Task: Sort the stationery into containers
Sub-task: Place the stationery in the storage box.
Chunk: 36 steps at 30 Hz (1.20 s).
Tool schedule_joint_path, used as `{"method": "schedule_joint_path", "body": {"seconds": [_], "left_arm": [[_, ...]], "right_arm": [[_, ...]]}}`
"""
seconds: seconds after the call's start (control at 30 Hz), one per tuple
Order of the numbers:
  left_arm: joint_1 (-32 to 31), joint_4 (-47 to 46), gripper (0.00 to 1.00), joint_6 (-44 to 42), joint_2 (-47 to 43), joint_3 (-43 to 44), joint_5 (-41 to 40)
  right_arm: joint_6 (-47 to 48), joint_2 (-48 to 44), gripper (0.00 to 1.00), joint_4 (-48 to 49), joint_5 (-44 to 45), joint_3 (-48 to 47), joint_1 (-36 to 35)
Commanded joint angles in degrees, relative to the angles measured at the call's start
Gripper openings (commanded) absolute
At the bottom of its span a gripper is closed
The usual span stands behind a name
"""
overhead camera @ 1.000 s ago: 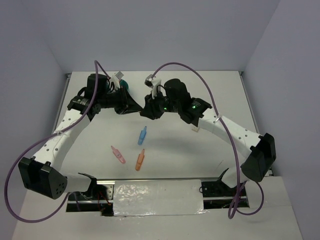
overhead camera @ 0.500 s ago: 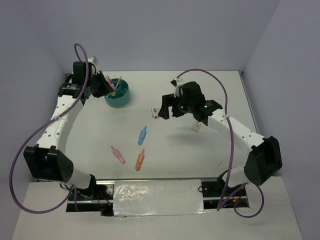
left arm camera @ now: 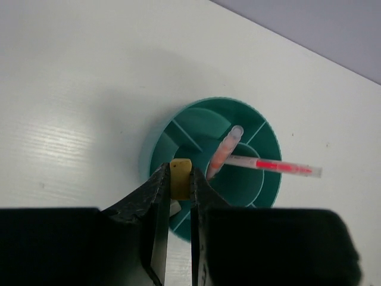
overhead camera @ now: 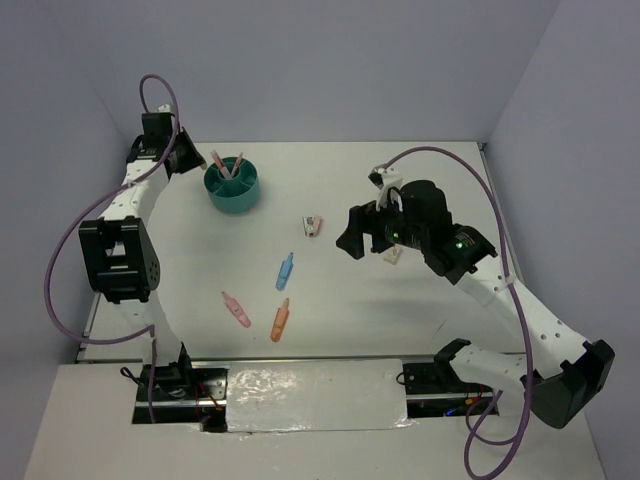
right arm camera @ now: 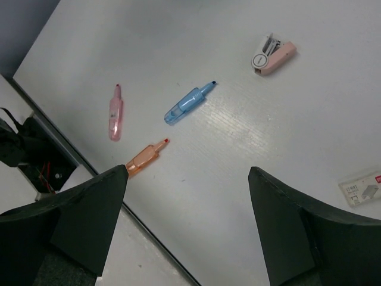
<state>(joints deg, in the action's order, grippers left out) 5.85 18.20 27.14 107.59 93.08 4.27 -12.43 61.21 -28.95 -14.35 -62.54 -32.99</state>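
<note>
Three stubby markers lie loose on the worktop, left of centre and toward its near edge: a pink marker, an orange marker just beside it, and a blue marker slightly farther in. All three are apart from one another.

A small pink stapler lies near the worktop's centre. A white labelled box lies to its right, partly under the right arm in the top view.

The teal organiser stands near the far left corner. Its central cup holds a salmon marker and a red-cored pen, both leaning; the pen's end sticks out past the rim.

The left gripper is at the organiser's left side, its fingers clamped on a tan eraser. In the wrist view the eraser sits over the ring compartments nearest the camera. Whether it touches the organiser cannot be told.

The right gripper hovers over the worktop right of centre, its fingers spread wide with nothing between them. The loose markers and the stapler lie ahead of it, well apart from either finger.
</note>
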Motion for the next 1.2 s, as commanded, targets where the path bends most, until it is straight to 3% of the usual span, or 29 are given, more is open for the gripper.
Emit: {"method": "schedule_joint_path", "body": {"seconds": [0.0,0.3,0.43,0.47,0.57,0.8,1.03,1.17], "left_arm": [[-0.05,-3.96,0.09,-1.21,2.7,4.12,2.32],[0.04,-4.75,0.22,-0.33,3.95,0.71,1.53],[0.04,-4.58,0.36,-1.2,3.42,-0.7,3.37],[0.04,-4.31,0.46,-1.29,3.33,-0.97,3.37],[0.04,-3.61,0.55,-1.73,2.54,-1.84,3.64],[0.48,-2.46,0.58,-1.38,-2.56,-4.48,1.27],[1.54,2.98,0.57,-1.47,-3.07,-1.41,1.45],[1.62,10.95,0.7,2.73,-8.18,-1.58,-3.47]], "right_arm": [[2.67,-0.39,0.9,-3.3,0.72,0.14,0.03],[4.08,1.89,0.91,-4.71,0.9,-4.25,0.82],[3.99,4.17,0.91,-3.4,0.55,-5.31,1.0],[3.9,5.14,0.91,-2.96,0.29,-5.22,1.09],[3.02,7.33,0.91,-1.03,-0.68,-4.78,1.53],[0.74,18.83,0.9,1.17,3.0,-8.64,1.7],[-1.81,28.76,0.9,1.53,5.19,-15.49,1.88],[-5.75,39.84,0.9,-6.44,16.42,-25.92,1.79]]}}
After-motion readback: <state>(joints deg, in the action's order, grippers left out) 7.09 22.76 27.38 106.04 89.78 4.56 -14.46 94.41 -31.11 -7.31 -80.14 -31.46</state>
